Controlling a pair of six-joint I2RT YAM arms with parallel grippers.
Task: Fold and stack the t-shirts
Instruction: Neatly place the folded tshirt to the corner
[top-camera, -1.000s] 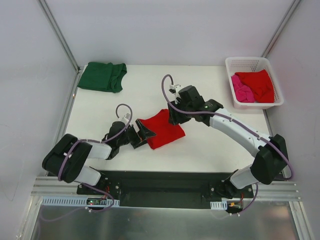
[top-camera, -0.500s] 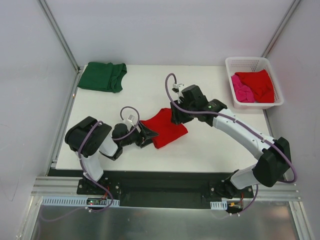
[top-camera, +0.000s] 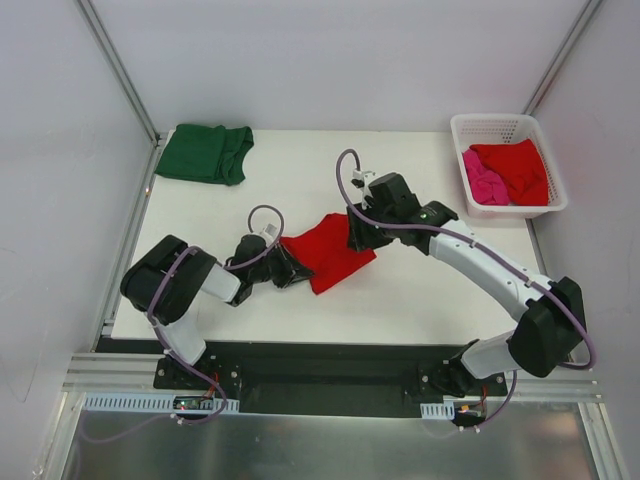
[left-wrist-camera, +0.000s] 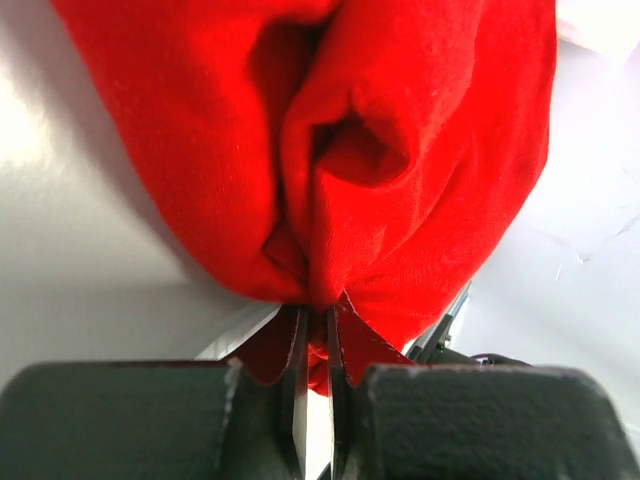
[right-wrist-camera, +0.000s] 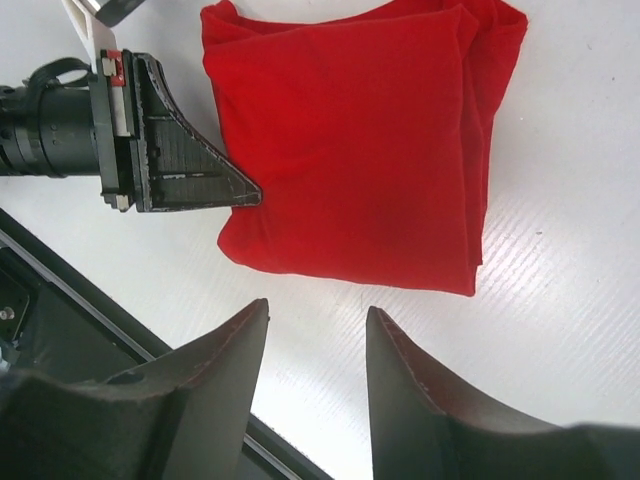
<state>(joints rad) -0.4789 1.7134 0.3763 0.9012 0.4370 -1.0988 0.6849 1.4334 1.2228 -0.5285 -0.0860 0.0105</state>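
The folded red t-shirt (top-camera: 330, 252) lies mid-table (top-camera: 430, 295), slightly skewed. The left gripper (left-wrist-camera: 314, 330) is clamped tight on the shirt's near-left edge, and the cloth bunches into a ridge where the jaws pinch it. The right gripper (right-wrist-camera: 317, 310) hangs at the shirt's far-right side, jaws roughly half apart with nothing between them. Its wrist view shows bare table beneath the fingertips. The dark green t-shirt (top-camera: 205, 152) lies folded at the far-left corner, well apart. The white basket (top-camera: 500, 122) at the far-right corner holds a second red tee (top-camera: 518, 168), with a pink tee (top-camera: 483, 185) to its left.
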